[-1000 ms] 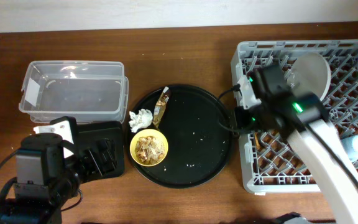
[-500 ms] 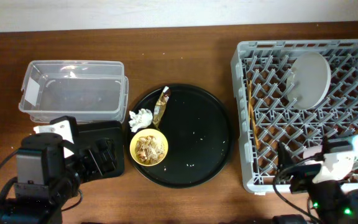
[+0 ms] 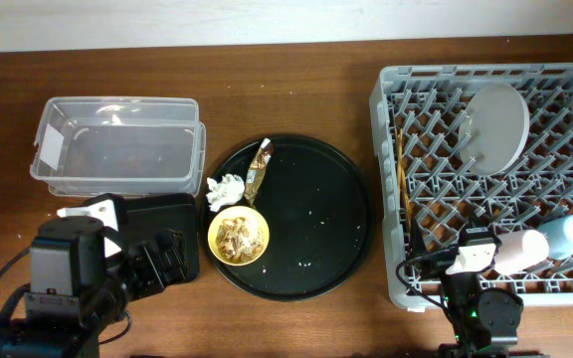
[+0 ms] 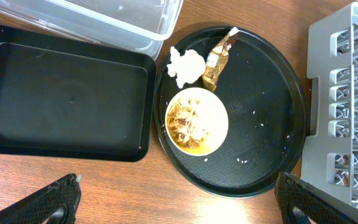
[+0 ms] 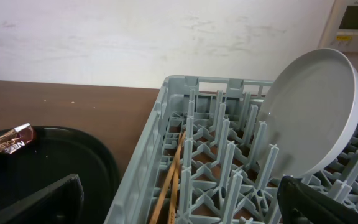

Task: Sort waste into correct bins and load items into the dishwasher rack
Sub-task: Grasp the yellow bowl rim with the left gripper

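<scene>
The grey dishwasher rack (image 3: 555, 80) holds the pale plate (image 3: 495, 124) on edge, the chopsticks (image 3: 403, 189), the pink cup (image 3: 517, 251) and the blue cup (image 3: 567, 236). The yellow bowl (image 3: 239, 237) holds brown food scraps. It sits on the round black tray (image 3: 316, 214) with the white tissue (image 3: 225, 189) and the brown-gold wrapper (image 3: 259, 169). The clear tub (image 3: 117, 144) and the shallow black tray (image 3: 172, 214) are at the left. My left gripper (image 4: 182, 202) is open, high above the table before the bowl (image 4: 196, 121). My right gripper (image 5: 179, 205) is open and empty over the rack's front-left part.
In the right wrist view the chopsticks (image 5: 173, 180) lie along the rack's left wall (image 5: 148, 168) and the plate (image 5: 309, 115) leans on the pegs. My left arm (image 3: 68, 288) covers part of the shallow black tray. Bare wood lies between the round tray and the rack.
My right arm has pulled back from the plate at the rack's far side to over the rack's front-left part. The pink cup now shows beside the blue cup. The left arm has barely shifted.
</scene>
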Tool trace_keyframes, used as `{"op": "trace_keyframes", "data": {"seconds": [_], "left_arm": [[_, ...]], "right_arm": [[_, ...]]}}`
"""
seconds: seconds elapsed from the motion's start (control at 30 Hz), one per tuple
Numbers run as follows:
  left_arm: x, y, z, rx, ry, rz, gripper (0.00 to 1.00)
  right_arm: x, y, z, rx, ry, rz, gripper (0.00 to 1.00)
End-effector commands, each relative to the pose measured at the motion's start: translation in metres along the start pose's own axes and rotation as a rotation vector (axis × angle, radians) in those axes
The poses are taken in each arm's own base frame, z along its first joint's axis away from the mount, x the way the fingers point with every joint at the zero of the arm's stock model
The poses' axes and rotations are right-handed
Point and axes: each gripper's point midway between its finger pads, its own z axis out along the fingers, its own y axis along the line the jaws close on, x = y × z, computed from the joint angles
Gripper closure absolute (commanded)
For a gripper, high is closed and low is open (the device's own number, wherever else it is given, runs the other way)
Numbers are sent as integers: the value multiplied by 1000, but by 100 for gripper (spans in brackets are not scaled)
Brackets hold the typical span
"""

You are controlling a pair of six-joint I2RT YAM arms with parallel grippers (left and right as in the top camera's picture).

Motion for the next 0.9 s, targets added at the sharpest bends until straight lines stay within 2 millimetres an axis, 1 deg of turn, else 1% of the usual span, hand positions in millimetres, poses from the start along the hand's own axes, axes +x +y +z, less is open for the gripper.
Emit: {"op": "trace_keyframes", "data": {"seconds": [0.0, 0.1, 0.17, 0.2, 0.23, 0.27, 0.33, 0.37, 0.4, 0.47, 0.5, 0.57, 0.6, 0.63, 0.7, 0.73, 0.77, 0.8, 0.83, 0.87], "left_arm": [[-2, 2, -2, -9, -11, 11, 0], [-2, 2, -2, -8, -11, 11, 0], [10, -21, -3, 122, 56, -20, 0], [-8, -40, 2, 219, -1, -42, 1], [-13, -59, 16, 311, 8, -20, 1], [-6, -65, 44, 315, 62, 0, 1], [23, -60, 104, 169, 232, 69, 2], [34, -63, 130, 93, 289, 131, 5], [50, -68, 165, -2, 341, 230, 8], [85, -75, 217, -122, 425, 367, 27], [102, -75, 247, -177, 452, 423, 30], [119, -79, 272, -188, 477, 435, 43], [128, -79, 285, -196, 490, 437, 57], [132, -79, 289, -199, 496, 444, 66], [134, -82, 291, -203, 481, 466, 81], [135, -85, 291, -202, 474, 478, 81], [137, -87, 290, -203, 467, 496, 77], [138, -87, 289, -209, 464, 505, 69], [138, -88, 288, -210, 470, 505, 64], [135, -88, 283, -226, 480, 510, 64]], "right_arm": [[2, 0, 0, 0, -3, 1, 2], [2, 0, 0, 0, -3, 1, 2], [2, 0, 0, 0, -3, 1, 2], [2, 0, 0, 0, -3, 1, 2], [2, 0, 0, 0, -3, 1, 2], [2, 0, 0, 0, -3, 1, 2], [2, 0, 0, 0, -3, 1, 2], [2, 0, 0, 0, -3, 1, 2], [2, 0, 0, 0, -3, 1, 2], [2, 0, 0, 0, -3, 1, 2], [2, 0, 0, 0, -3, 1, 2], [2, 0, 0, 0, -3, 1, 2], [2, 0, 0, 0, -3, 1, 2], [2, 0, 0, 0, -3, 1, 2], [2, 0, 0, 0, -3, 1, 2], [2, 0, 0, 0, -3, 1, 2], [2, 0, 0, 0, -3, 1, 2], [2, 0, 0, 0, -3, 1, 2], [2, 0, 0, 0, -3, 1, 2], [2, 0, 0, 0, -3, 1, 1]]}}
